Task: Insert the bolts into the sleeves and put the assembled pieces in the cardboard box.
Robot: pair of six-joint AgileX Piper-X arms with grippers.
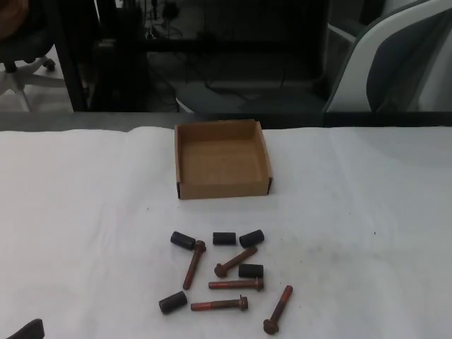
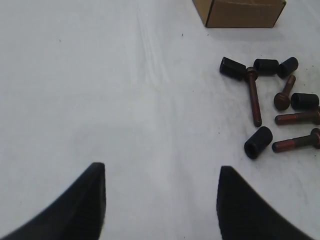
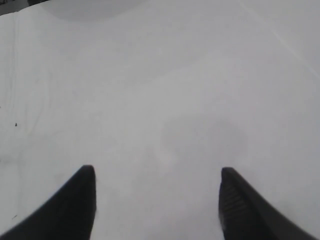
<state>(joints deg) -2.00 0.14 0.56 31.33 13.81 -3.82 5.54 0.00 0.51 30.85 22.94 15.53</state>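
The left tool (image 2: 162, 200) hangs over the white worktop (image 1: 85, 212). Its two dark fingers (image 2: 90, 200) are spread wide apart, with bare cloth between them and nothing gripped. The right tool (image 3: 157, 200) is spread just as wide over another plain stretch of the worktop, and it also holds nothing.

In the high view, the cardboard box (image 1: 222, 189) sits open-topped toward the far middle of the worktop. Its brown floor is visible from wall to wall.

Nearer the camera, apart from the box, is a loose cluster of five rust-coloured bolts (image 1: 236, 284) and five short black sleeves (image 1: 224, 238). All of them lie flat on the cloth, and the bolts point in different directions. Three sleeves form a rough row on the side of the cluster nearest the box, and the other two lie among the bolts. Each bolt lies outside the sleeves. In the left wrist view, the cluster lies off to one side of the left tool, well apart from its fingers.
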